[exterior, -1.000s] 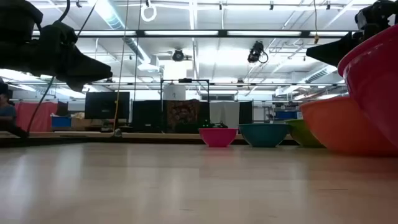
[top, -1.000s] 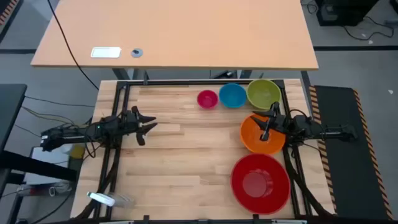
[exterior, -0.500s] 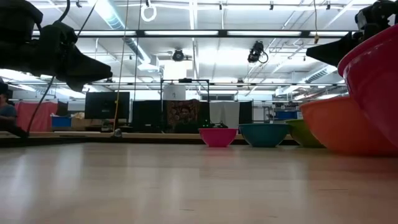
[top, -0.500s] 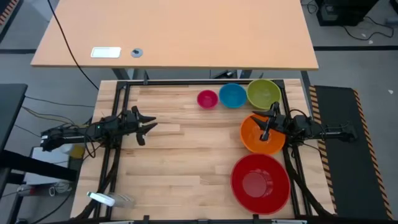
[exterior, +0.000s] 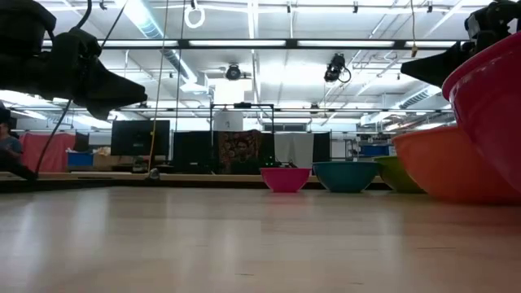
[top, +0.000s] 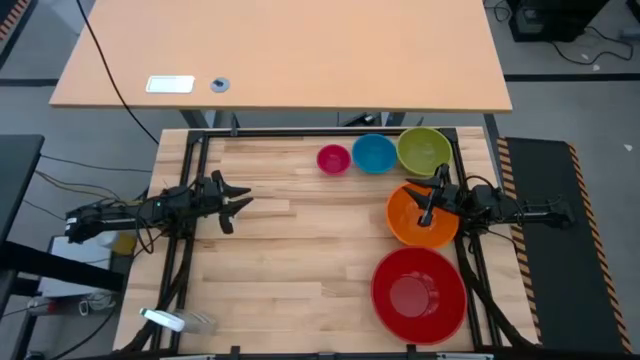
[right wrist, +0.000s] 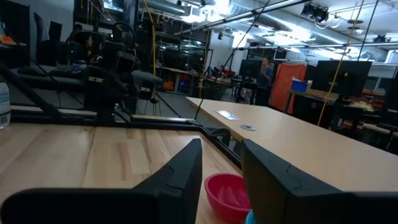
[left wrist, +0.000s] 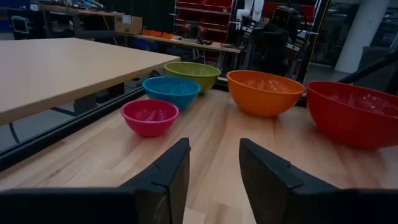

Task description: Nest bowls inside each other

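Now, table: a wooden table (top: 300, 250) is carrying all five bowls, each sitting apart from the others, none stacked.
Red bowl: the red bowl (top: 418, 294) is sitting near the table's front right corner, the largest of the set.
Orange bowl: the orange bowl (top: 408, 222) is resting just behind the red one, along the right edge.
Green bowl: the green bowl (top: 424, 150) is standing at the far right corner.
Blue bowl: the blue bowl (top: 374, 153) is sitting just left of the green one.
Pink bowl: the pink bowl (top: 333, 159) is lying leftmost in the far row, the smallest.
Right gripper: the right gripper (top: 428, 205) is hanging over the orange bowl; I cannot tell whether it is touching the rim. Its jaws are standing slightly parted in the wrist view, with nothing seen between them.
Left gripper: the left gripper (top: 236, 203) is hovering over the table's left side, well apart from every bowl; its jaws are standing partly open, holding nothing.
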Robot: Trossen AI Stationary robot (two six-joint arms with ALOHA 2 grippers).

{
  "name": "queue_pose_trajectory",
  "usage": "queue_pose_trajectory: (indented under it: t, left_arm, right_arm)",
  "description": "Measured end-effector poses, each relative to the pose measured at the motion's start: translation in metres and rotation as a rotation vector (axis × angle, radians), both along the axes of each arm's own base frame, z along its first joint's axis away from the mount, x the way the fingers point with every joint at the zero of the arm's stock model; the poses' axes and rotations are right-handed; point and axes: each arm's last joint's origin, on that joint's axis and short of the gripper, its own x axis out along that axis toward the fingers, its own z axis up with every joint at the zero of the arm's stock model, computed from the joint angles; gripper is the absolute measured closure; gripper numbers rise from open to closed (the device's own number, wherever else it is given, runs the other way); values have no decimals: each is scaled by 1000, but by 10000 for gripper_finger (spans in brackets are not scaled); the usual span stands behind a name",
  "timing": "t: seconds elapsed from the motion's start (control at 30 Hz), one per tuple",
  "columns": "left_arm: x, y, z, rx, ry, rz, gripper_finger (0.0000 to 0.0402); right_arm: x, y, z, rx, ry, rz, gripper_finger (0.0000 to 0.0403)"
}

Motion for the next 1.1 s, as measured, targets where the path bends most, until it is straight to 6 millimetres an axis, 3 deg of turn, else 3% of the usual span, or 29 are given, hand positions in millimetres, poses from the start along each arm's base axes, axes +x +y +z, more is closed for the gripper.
queue_pose_trajectory:
  t: [1.1]
  left_arm:
    - [0, 0, 0, 43, 11, -1, 260]
  right_arm:
    - [0, 0, 0, 0, -1, 0, 283]
